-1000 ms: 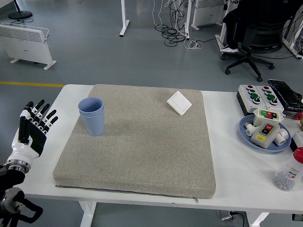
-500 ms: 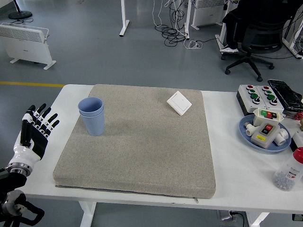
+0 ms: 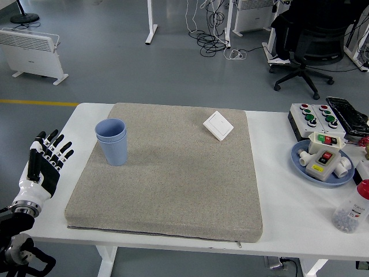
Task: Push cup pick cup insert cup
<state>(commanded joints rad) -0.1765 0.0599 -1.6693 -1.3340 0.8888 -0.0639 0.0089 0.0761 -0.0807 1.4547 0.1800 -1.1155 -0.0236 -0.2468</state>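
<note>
Since the earlier frames the left hand [image 3: 44, 164] has sunk a little lower; nothing else on the counter has shifted.

From the head view, that hand stands upright at the left edge of the white counter [image 3: 75, 124], fingers spread wide and pointing up, holding nothing. Its black arm drops away below it toward the picture's lower left corner. No right hand shows.

Just to the hand's right lies a large grey mat [image 3: 173, 173] covering most of the counter. On the mat's far left part, up and to the right of the hand and apart from it, stand the blue cups [image 3: 112, 141]: one cup sits nested inside the other, both upright, open mouths up. The fingertips are near the cups but do not touch them.

Farther right, well away from the hand near the mat's far edge, a flat white switch plate [image 3: 218, 125] lies at an angle. Beyond the mat's right side, at the far end of the counter, a blue plate [image 3: 300, 158] carries small button boxes; behind it sits a white box with coloured buttons [image 3: 311, 117]. A clear bottle with a red cap [image 3: 353, 210] stands at the right edge.
</note>
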